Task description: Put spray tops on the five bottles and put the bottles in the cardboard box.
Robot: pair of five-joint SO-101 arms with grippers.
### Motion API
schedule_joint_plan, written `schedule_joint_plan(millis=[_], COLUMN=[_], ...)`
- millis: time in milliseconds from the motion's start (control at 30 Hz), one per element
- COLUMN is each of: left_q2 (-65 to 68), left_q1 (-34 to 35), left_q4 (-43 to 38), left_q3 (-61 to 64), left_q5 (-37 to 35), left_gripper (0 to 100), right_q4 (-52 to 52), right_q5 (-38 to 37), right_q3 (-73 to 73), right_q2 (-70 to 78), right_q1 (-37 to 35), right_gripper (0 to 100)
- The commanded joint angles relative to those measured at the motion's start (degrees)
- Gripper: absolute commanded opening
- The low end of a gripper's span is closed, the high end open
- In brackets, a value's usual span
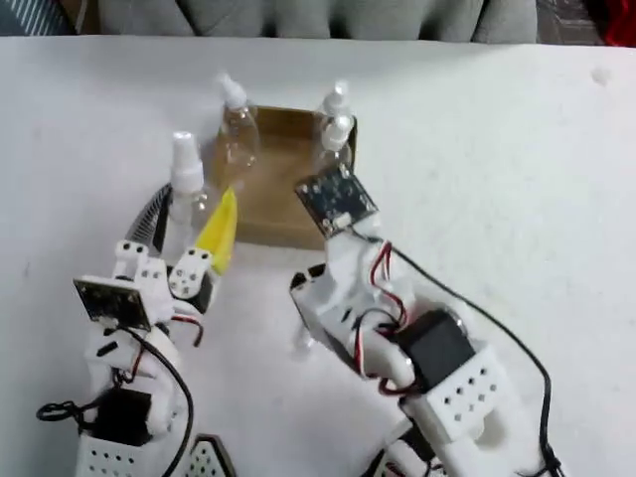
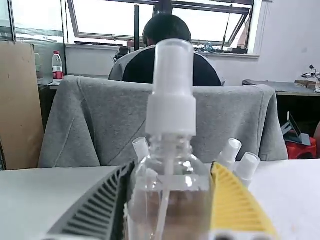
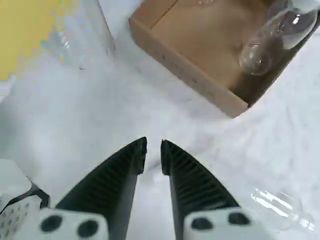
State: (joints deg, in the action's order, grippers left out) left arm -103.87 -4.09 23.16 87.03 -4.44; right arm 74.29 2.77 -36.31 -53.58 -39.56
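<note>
Your left gripper [image 2: 172,172] is clamping a clear bottle [image 2: 170,200] between its grey finger [image 2: 95,212] and yellow finger [image 2: 235,205], with the white spray top [image 2: 171,95] standing upright. Three more tops [image 2: 230,150] are poking up behind it, before a chair draped in grey cloth [image 2: 85,120].

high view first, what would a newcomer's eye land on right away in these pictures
The clear bottle with its white spray top stands out, upright and clamped between the grey and yellow fingers of the left tool, right beside the cardboard box. More spray-topped bottles sit in the box. The right tool hangs empty over the table near the box, its black fingers almost together.
</note>
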Motion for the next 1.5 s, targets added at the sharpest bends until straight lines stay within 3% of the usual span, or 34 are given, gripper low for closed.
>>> schedule_joint_plan(millis=[0,267,367,733,1000,1100,1233,1333,1467], left_q2=[4.18,26.15,36.35,68.0,79.96,80.48,76.44,70.64,61.23], left_q1=[-0.57,-0.4,-0.4,-0.4,0.92,0.92,0.92,0.92,1.01], left_q4=[-0.7,-11.52,-17.76,-47.38,-61.27,-61.01,-55.38,-46.95,-32.09], left_q3=[-5.54,-14.24,-17.23,-21.71,-21.71,-21.45,-21.54,-21.45,-22.59], left_q5=[-0.79,-0.88,-0.88,-0.62,-0.35,-0.35,-0.88,-1.23,-8.88], left_gripper=[2,2,2,2,2,2,2,2,2], right_q4=[-6.99,-13.23,-14.2,-14.11,-14.2,-14.81,-21.41,-27.03,-33.19], right_q5=[0.09,0.0,-0.35,-14.68,-15.21,-12.75,-8.79,-7.82,-7.56], right_q3=[-9.58,-25.67,-29.01,-42.73,-53.1,-54.07,-52.92,-52.92,-53.1], right_q2=[-8.13,-17.8,-20.97,-31.34,-45.58,-50.33,-48.48,-48.48,-48.48], right_q1=[-0.13,1.63,5.85,25.63,33.71,33.19,25.45,18.33,9.54], right_gripper=[1.5,1.5,1.5,1.5,1.5,1.5,1.5,1.5,1.5])
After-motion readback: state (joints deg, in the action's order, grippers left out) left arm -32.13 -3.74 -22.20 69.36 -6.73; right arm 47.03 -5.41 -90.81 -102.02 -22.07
